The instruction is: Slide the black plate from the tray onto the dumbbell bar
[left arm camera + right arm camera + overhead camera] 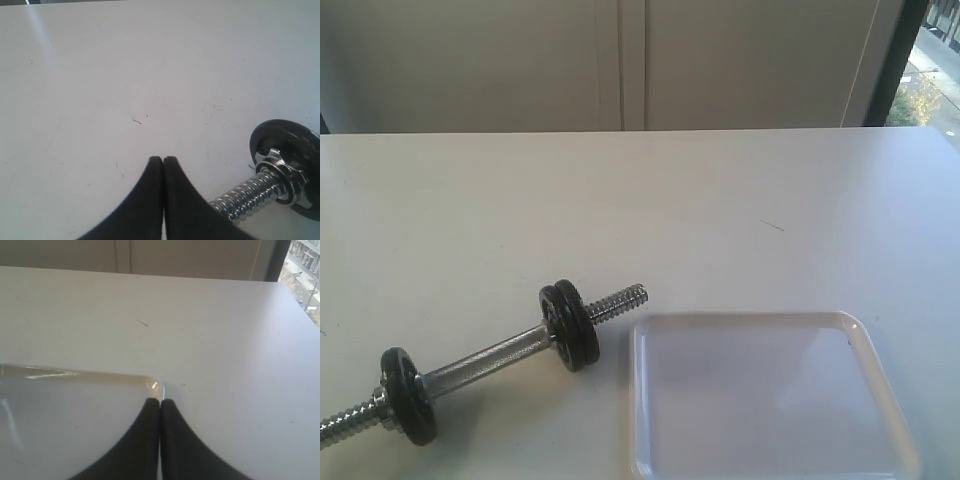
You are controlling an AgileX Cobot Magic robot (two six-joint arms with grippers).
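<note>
Two grippers, each with black jaws pressed together and holding nothing. Left gripper [163, 159] well above the table [720, 200], near a collar nut [272, 162] on the dumbbell bar [490, 358]. Right gripper [160, 401] tips high above the table.

Nearest edge: the tray, translucent white, bare floor showing, lying flat just beside the bar. The bar lies slantwise, one single black disc [408, 395] toward its near end.

Farther along: the black plate [570, 323] sits on the bar as one of two discs pressed together, upright, the threaded tip [620, 300] poking out past them.

Beyond: pale wall panels [620, 60], a window [930, 80] at right.
</note>
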